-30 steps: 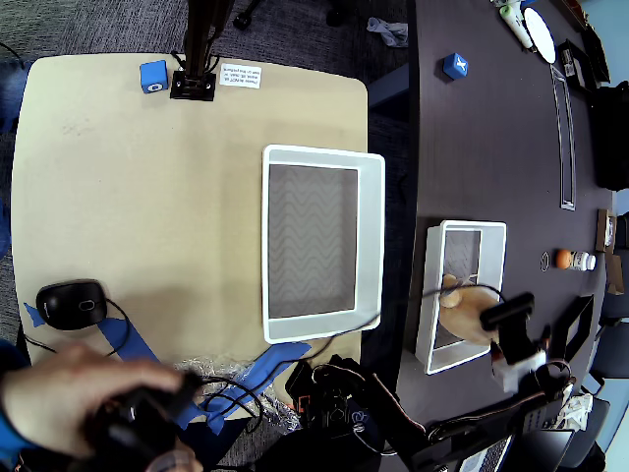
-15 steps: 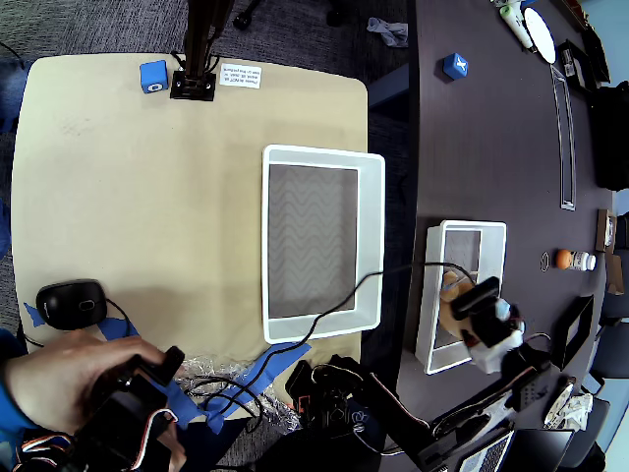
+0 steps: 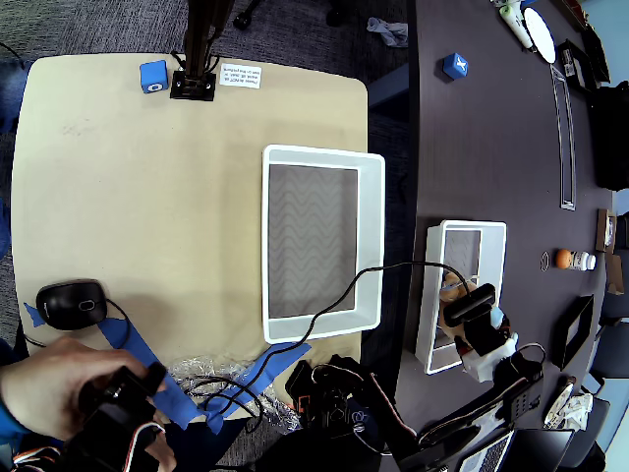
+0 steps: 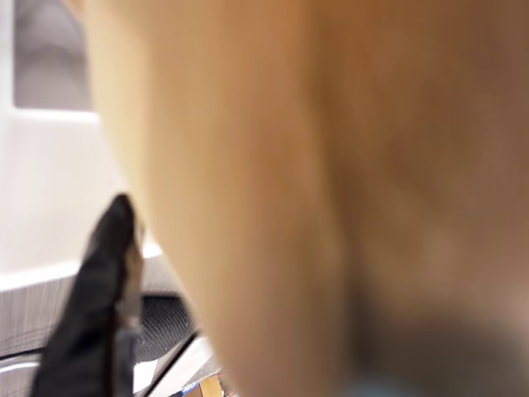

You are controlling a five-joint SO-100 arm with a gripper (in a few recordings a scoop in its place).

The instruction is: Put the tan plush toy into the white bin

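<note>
The tan plush toy (image 3: 450, 288) lies in the smaller, narrow white bin (image 3: 428, 295) on the dark table, mostly covered by my gripper (image 3: 462, 307), which hangs right over it. In the wrist view the tan plush toy (image 4: 331, 182) is blurred and pressed close to the lens, with one black finger (image 4: 95, 298) at its lower left and the bin's white wall (image 4: 50, 198) behind. How the jaws stand is hidden. The larger white bin (image 3: 371, 236) with the grey zigzag bottom sits on the tan table to the left and holds nothing.
A black cable (image 3: 339, 300) runs across the large bin's near right corner. A black mouse (image 3: 69, 303) and blue tape lie at the tan table's lower left. One blue cube (image 3: 153, 75) sits at the back, another (image 3: 454, 66) on the dark table.
My gripper has swung left from the small bin's right side to directly above the plush toy, which now shows far less than before.
</note>
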